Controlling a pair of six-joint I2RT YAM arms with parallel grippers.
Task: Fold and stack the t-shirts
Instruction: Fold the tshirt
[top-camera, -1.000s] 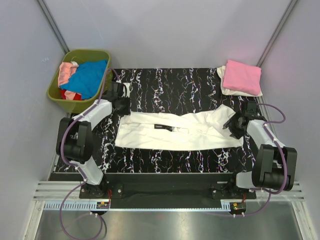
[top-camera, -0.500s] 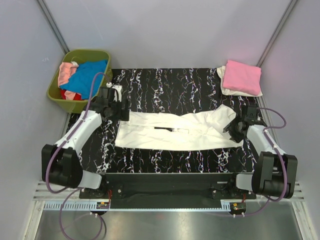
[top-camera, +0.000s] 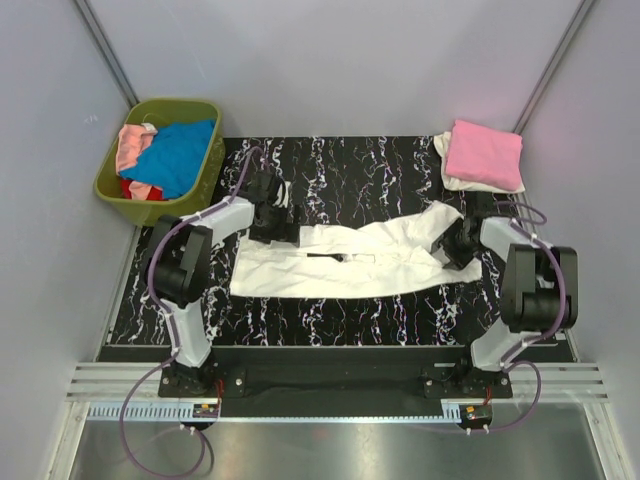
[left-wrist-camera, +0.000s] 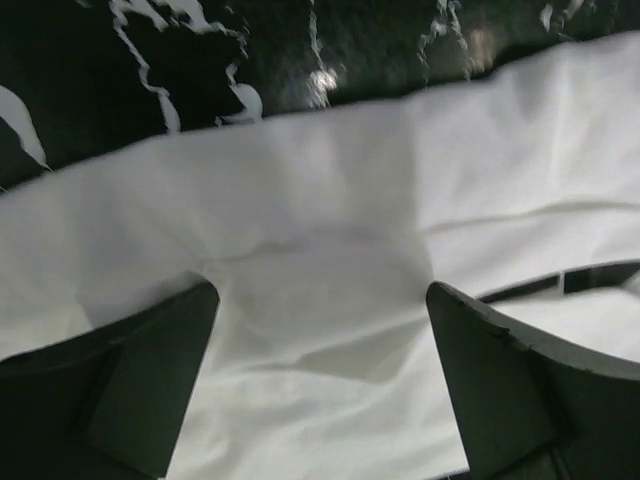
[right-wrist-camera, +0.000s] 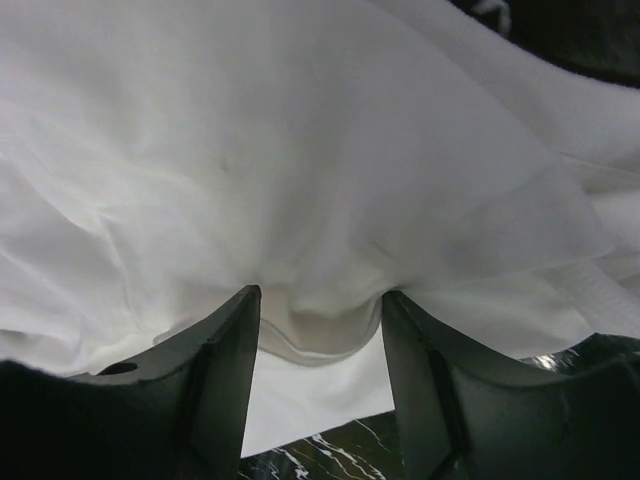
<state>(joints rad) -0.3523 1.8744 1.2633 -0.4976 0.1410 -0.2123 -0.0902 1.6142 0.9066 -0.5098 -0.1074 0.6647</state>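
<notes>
**Top external view: one white shirt stretched between two arms on a black marbled table**

The table (top-camera: 370, 170) was black with white veining. It sat in a booth of pale grey walls (top-camera: 330, 60), with metal rails (top-camera: 330, 410) along the near edge.

At the far left corner stood one green basket (top-camera: 108, 185), just off the table's edge. Three colours of cloth showed in it: a salmon shirt (top-camera: 130, 148), a blue shirt (top-camera: 178, 155) and a red shirt (top-camera: 135, 188). How many pieces lay beneath them could not be told.

The left gripper (top-camera: 280, 228) hovered at the far left corner of the white shirt (top-camera: 350, 265). In the left wrist view the left gripper (left-wrist-camera: 320, 300) had its jaws spread wide. The white shirt (left-wrist-camera: 320, 200) lay flat beneath them, with nothing caught between.

The white shirt lay spread across the middle of the table as a long band, wider and bunched toward the right.

The right gripper (top-camera: 452, 243) sat on the shirt's right end. In the right wrist view the right gripper (right-wrist-camera: 320, 330) had a puckered fold of the white shirt (right-wrist-camera: 300, 150) loose between its parted fingers (right-wrist-camera: 225, 370).

At the far right corner lay one stack of two folded pieces, with a pink shirt (top-camera: 485, 152) on top of a cream shirt (top-camera: 452, 180).
</notes>
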